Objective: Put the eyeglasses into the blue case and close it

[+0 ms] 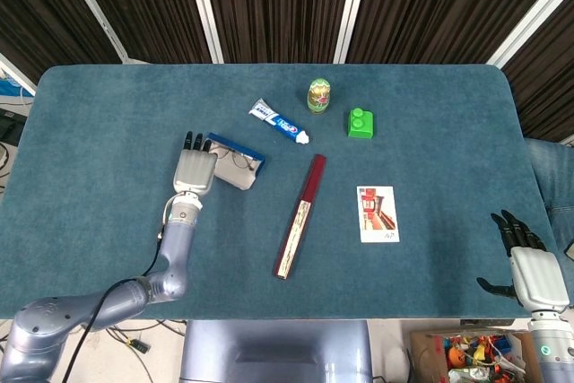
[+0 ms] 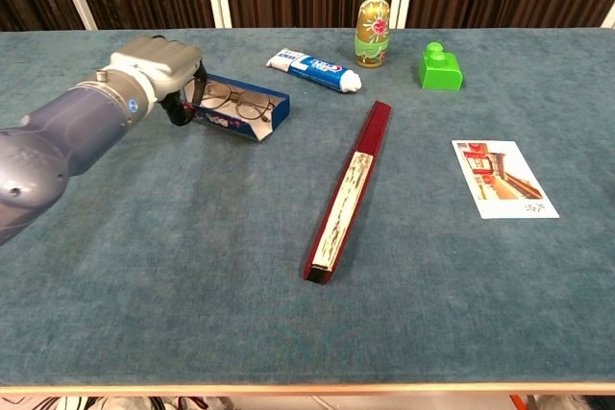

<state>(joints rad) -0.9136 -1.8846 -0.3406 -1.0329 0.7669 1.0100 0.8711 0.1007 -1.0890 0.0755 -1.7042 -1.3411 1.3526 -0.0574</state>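
Note:
The blue case (image 1: 235,161) (image 2: 235,107) lies open on the table's left half, turned at a slant. The eyeglasses (image 2: 235,101) (image 1: 240,160) lie inside it, lenses up. My left hand (image 1: 194,170) (image 2: 159,64) grips the case's left end, with dark fingers curled over its edge. My right hand (image 1: 529,266) hangs off the table's near right corner with its fingers spread and nothing in it; only the head view shows it.
A toothpaste tube (image 1: 280,121) (image 2: 315,68), a painted doll (image 1: 319,95) (image 2: 373,33) and a green block (image 1: 360,123) (image 2: 439,66) stand at the back. A long red box (image 1: 300,215) (image 2: 349,189) lies mid-table, with a picture card (image 1: 378,213) (image 2: 502,178) to its right.

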